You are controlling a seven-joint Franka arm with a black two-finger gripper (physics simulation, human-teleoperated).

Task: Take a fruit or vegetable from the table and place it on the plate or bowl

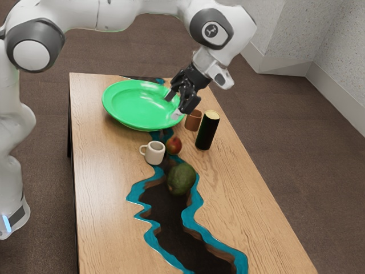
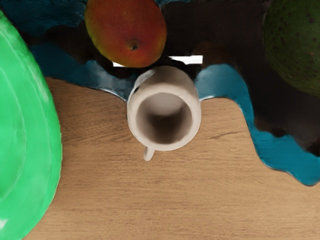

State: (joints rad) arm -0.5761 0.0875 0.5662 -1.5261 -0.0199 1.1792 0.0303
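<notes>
A red and green mango [image 1: 174,144] lies on the table's dark resin strip, right beside a white mug [image 1: 153,152]. A larger green avocado [image 1: 181,178] rests a little nearer the front. The green plate [image 1: 137,103] stands at the back of the table. My gripper [image 1: 179,108] hovers over the plate's right rim, above and behind the mango, open and holding nothing. The wrist view looks down on the mango [image 2: 126,31], the mug [image 2: 164,115], the avocado [image 2: 295,42] and the plate's edge [image 2: 25,150].
A brown cup [image 1: 193,120] and a dark cylinder with a yellow top [image 1: 207,130] stand just right of my gripper. The wooden table [image 1: 102,188] has a blue-edged dark resin strip running down its middle.
</notes>
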